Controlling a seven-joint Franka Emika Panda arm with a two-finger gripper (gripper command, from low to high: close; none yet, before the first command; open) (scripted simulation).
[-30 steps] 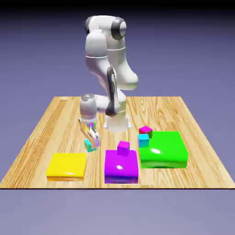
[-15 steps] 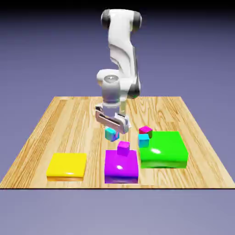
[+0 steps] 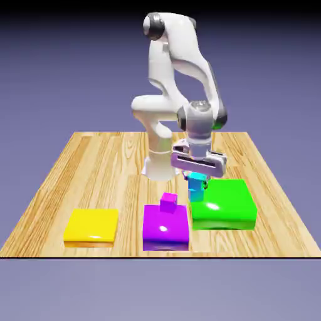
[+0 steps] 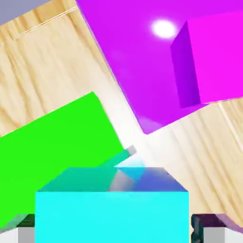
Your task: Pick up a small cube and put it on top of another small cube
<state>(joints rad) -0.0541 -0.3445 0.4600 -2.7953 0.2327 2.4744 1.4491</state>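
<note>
In the exterior view my gripper (image 3: 197,173) is shut on a tiny cyan cube (image 3: 197,180) and hangs at the far-left corner of the green pad (image 3: 226,204). The second cyan cube (image 3: 197,194) sits on the green pad directly below the held one; I cannot tell whether the two touch. In the hand view the held cyan cube (image 4: 111,209) fills the bottom, with grey fingertips (image 4: 211,228) showing at either side of it. The lower cube is mostly hidden beneath it there.
A magenta pad (image 3: 166,227) with a small magenta cube (image 3: 168,202) on it lies left of the green pad; both also show in the hand view, pad (image 4: 137,61) and cube (image 4: 213,57). A yellow pad (image 3: 92,226) lies at the exterior view's left.
The arm has carried the cyan cube from near the yellow pad rightward across the table, to above the other cyan cube on the green pad. The far magenta cube is now hidden behind the hand.
</note>
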